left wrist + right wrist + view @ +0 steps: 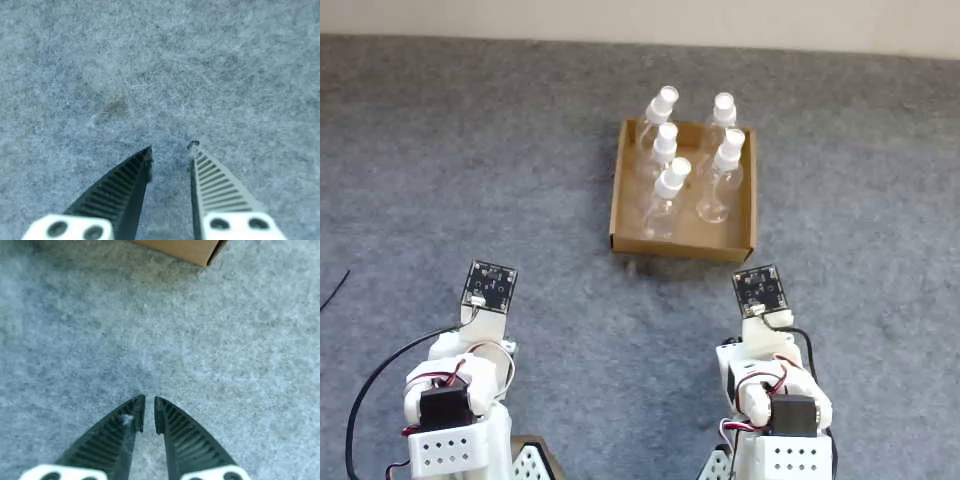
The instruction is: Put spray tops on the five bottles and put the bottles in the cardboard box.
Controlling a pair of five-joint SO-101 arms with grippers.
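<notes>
Five bottles (660,212), spray tops (664,98) fitted, stand inside the cardboard box (680,243) toward the table's (470,150) far edge; task judged complete. Hence the left gripper (170,152), slightly spread, and the right gripper (149,412), nearly pressed together, sit empty at the near edge.

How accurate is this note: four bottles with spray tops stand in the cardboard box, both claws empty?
The count is wrong. The high view shows five bottles with spray tops standing in the cardboard box. The left claw and right claw are empty, as noted.
</notes>
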